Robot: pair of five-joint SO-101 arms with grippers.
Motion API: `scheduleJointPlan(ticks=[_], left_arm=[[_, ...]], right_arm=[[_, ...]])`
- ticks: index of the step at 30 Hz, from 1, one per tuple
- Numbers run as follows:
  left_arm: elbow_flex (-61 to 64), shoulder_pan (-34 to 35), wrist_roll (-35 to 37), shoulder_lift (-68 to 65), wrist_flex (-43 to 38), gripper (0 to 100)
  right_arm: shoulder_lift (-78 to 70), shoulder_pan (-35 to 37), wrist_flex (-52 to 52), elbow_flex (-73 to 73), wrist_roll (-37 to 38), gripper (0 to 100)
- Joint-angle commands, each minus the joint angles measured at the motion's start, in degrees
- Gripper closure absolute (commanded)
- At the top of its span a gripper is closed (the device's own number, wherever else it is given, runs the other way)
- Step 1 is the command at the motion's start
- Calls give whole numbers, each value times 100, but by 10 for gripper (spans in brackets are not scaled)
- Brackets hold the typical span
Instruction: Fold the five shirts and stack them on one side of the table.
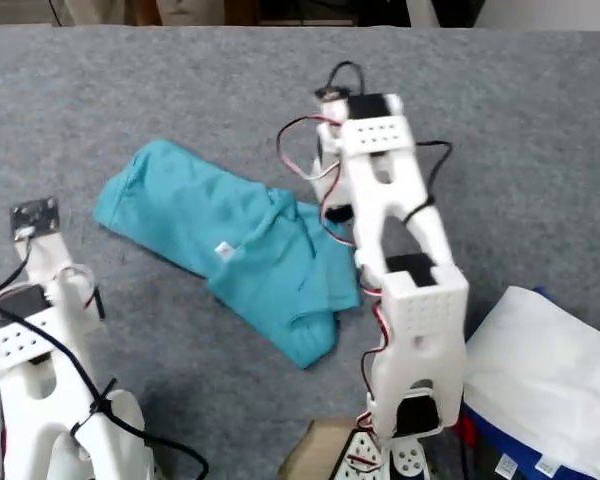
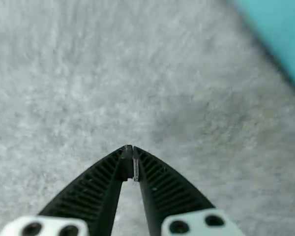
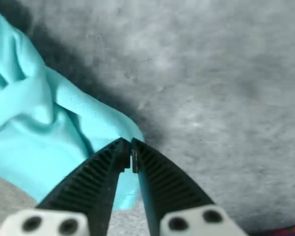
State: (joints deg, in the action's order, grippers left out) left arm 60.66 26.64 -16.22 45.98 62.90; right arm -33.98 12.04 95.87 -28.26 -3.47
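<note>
Robotics lab bench: grey felt-covered table, two white printed arms, exposed wiring.

Teal shirt (crumpled) on grey table

Teal shirt: soft matt cloth, fine pinhole knit, creased.
Table cover: grey felt-like fabric, fuzzy, rough, matt.
Arm, centre right: smooth white plastic, slight sheen.
Left gripper, right gripper: black matt plastic, ribbed.
White sheet, lower right: smooth, matt; cloth or paper unclear.
</note>
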Motion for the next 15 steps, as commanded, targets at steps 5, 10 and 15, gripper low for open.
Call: scheduleJointPlan(ticks=[5,10,15], left_arm=[[-1257,-3385,1582,31,527,955],[-1073,-4554,2224,13,-721,839],[-360,-4589,2356,-295,-2523,836]], right_arm=[[84,-189,-941,312,299,994],[-136,-365,-2224,1182,-193,994],[4,-435,-2479,1420,-237,994]])
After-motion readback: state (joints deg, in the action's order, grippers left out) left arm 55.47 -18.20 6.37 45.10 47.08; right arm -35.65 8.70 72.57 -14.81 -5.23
